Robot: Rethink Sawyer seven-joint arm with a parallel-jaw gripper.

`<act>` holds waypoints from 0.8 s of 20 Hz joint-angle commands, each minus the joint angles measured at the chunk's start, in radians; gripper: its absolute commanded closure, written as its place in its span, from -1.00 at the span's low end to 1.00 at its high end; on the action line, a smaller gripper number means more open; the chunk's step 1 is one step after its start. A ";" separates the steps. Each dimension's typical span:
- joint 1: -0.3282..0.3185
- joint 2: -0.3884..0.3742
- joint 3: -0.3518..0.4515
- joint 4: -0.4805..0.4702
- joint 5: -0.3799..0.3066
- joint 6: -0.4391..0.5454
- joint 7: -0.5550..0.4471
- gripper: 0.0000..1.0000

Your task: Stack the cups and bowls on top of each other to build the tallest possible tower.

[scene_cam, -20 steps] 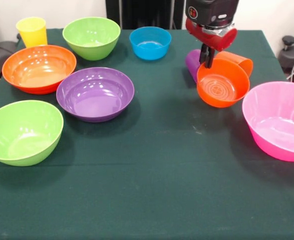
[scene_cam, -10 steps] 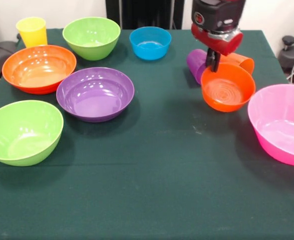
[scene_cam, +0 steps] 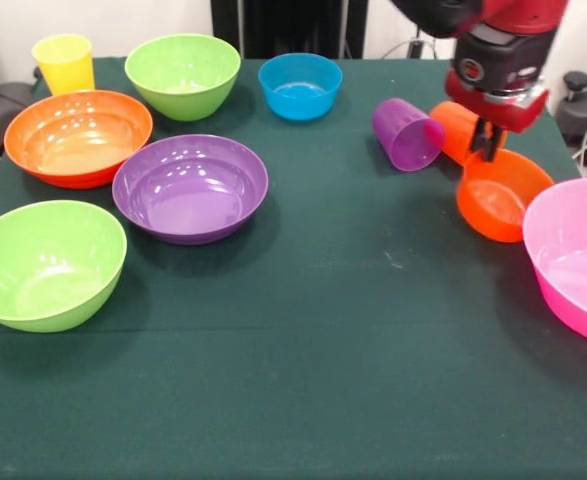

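From across the table, the gripper (scene_cam: 489,140) hangs low at the far right, its dark fingers clamped over the back rim of the small orange bowl (scene_cam: 501,196). The bowl hangs directly under the fingers, tipped so its open side faces me, and its right edge sits just beside, perhaps touching, the rim of the large pink bowl (scene_cam: 579,257) at the table's right border.

Just behind the gripper lies the orange cup (scene_cam: 455,130) on its side, partly hidden by the held bowl and the red wrist. The purple cup (scene_cam: 408,133) lies on its side too, to the left of it, mouth pointing toward me, close to the orange cup.

The rest sits well apart on the left half of the green cloth: the blue bowl (scene_cam: 300,86) at the back, a lime green bowl (scene_cam: 183,75) beside it, the yellow cup (scene_cam: 64,63) upright in the far corner, the large orange bowl (scene_cam: 78,137), the purple bowl (scene_cam: 190,188) touching it, and another lime green bowl (scene_cam: 46,264) nearest me.
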 commanded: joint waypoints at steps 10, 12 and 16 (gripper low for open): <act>0.122 0.137 -0.004 -0.145 -0.103 -0.035 -0.077 1.00; 0.133 0.143 0.002 -0.156 -0.099 -0.027 -0.089 1.00; 0.151 0.154 0.006 -0.180 -0.099 -0.019 -0.107 1.00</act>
